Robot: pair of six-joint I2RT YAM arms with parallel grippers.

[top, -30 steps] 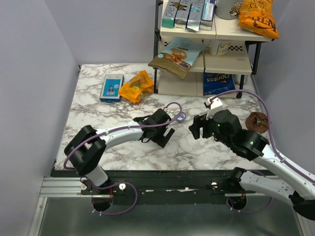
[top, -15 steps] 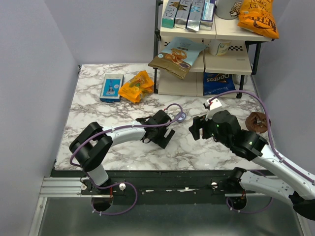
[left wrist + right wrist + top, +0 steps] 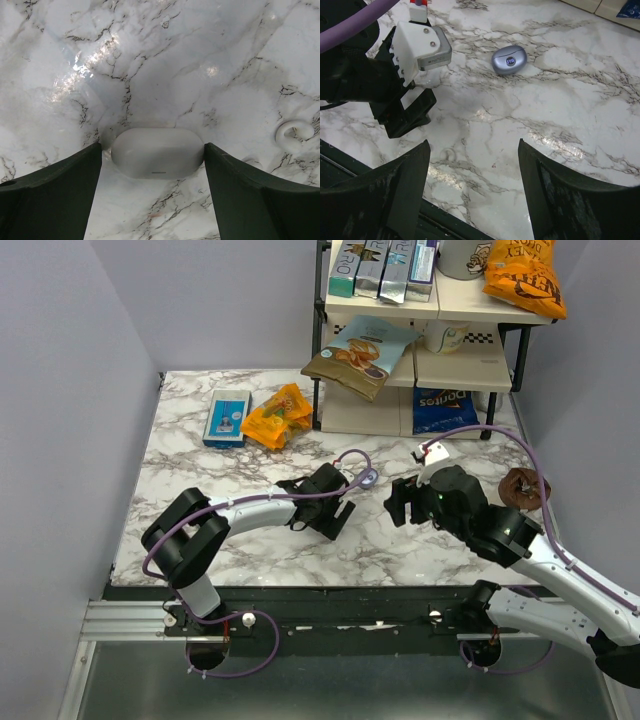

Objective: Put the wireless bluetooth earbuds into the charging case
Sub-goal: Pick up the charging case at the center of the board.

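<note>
Lilac case [image 3: 509, 59] ahead of R tool [image 3: 473, 145].

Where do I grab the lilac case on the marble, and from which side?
Pinch the lilac case across its shorter width, probably coming straight down from above. It lies flat, a low rounded oval, with bare marble on every side.
</note>
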